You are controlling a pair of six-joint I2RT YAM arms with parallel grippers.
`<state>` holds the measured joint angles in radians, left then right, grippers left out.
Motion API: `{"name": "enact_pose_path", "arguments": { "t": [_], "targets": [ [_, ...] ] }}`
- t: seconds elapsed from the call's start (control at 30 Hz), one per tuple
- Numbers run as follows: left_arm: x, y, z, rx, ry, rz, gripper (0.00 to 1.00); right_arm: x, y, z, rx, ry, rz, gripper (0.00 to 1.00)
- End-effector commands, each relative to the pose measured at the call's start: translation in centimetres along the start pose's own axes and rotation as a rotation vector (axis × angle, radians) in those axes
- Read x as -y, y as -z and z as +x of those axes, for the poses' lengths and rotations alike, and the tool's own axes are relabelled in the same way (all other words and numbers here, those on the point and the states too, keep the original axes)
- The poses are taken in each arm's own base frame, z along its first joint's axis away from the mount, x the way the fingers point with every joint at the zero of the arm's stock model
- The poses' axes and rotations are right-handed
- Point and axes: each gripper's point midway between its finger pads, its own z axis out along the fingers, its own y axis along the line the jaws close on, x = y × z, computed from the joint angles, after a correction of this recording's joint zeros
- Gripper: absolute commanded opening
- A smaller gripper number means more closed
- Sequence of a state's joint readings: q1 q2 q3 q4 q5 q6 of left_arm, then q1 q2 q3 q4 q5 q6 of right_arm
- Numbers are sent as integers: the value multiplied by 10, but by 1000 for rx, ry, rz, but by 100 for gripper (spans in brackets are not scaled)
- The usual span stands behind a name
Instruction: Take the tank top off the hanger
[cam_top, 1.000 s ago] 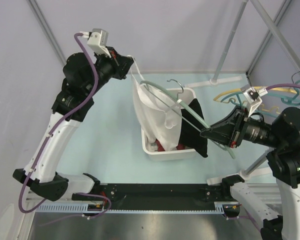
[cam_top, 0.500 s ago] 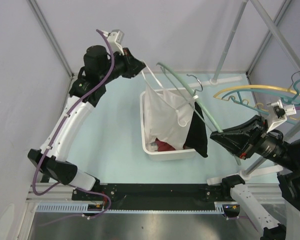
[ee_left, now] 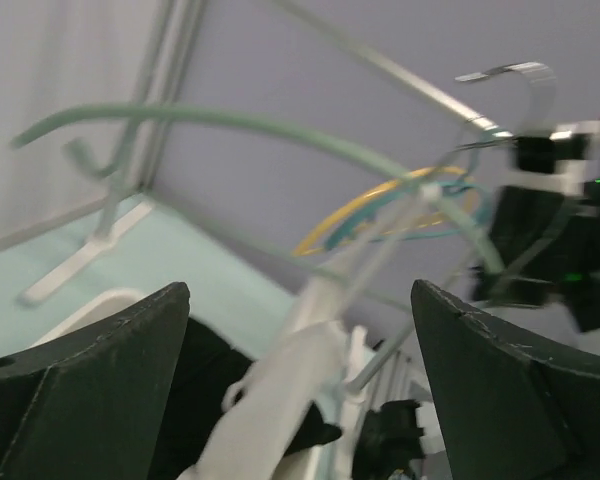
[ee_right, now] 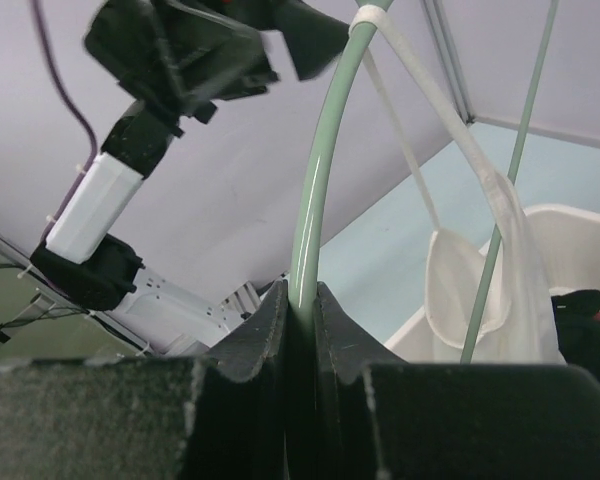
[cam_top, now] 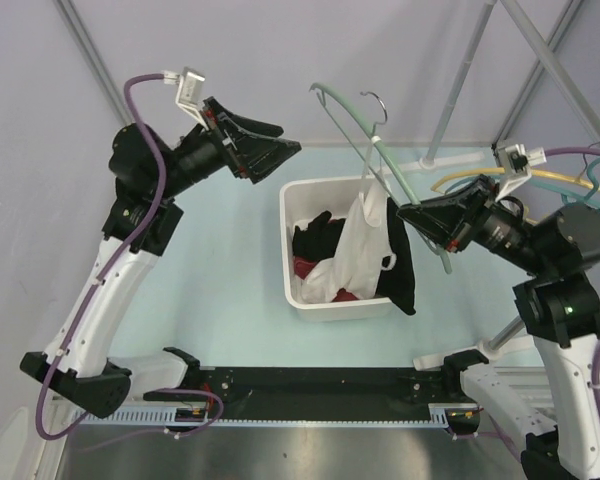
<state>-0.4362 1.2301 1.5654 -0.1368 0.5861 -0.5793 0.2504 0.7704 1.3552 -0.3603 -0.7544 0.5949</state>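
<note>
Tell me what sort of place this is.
Likely a robot test cell for laundry handling: plain walls braced by metal poles, a white bin of clothes on a pale table, spare hangers hung at right.

Bright, even light, faint shadows. Left wrist pic motion-blurred, esp. hanger (ee_left: 280,128). Right wrist: near fingers (ee_right: 180,410) out of focus.
</note>
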Motion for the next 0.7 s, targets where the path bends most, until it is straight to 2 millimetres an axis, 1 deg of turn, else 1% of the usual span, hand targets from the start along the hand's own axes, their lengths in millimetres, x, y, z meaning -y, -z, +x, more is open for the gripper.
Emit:
{"name": "enact_pose_path", "arguments": {
  "t": [0.0,0.07,0.1,0.13,0.17,0.2,0.27,0.33,0.4,0.43,0.5,0.53,0.63,0.67],
  "targets": [
    [61,1,-21,71,96,254,98,-14,-8,-21,89,107,-117,0],
    [57,-2,-30,130,139,209,98,-12,-11,-20,88,108,-126,0],
    [56,-5,-26,133,203,203,98,-9,-13,-16,79,101,-127,0],
    [54,-7,-27,151,234,198,98,-10,-13,-16,86,106,-132,0],
    [54,-9,-32,193,260,199,98,-9,-13,-15,87,104,-135,0],
    [51,-15,-23,179,339,200,97,-10,-14,-13,86,100,-142,0],
    [54,-23,-20,175,391,225,96,-9,-16,-10,86,93,-149,0],
    [54,-37,-11,142,465,233,95,-12,-18,-6,76,87,-165,0],
    [61,-44,-9,128,511,254,94,-14,-19,-4,71,93,-176,0],
    [59,-49,-7,125,529,251,94,-17,-21,0,57,86,-187,0],
    [59,-53,-11,146,541,255,93,-18,-22,2,53,97,-188,0],
    [55,-56,-11,150,546,246,93,-22,-22,7,38,89,-201,0],
    [50,-63,-11,152,558,233,93,-22,-23,14,26,93,-196,0],
    [51,-63,-11,155,557,242,91,-24,-23,17,20,92,-202,0]
  ]
}}
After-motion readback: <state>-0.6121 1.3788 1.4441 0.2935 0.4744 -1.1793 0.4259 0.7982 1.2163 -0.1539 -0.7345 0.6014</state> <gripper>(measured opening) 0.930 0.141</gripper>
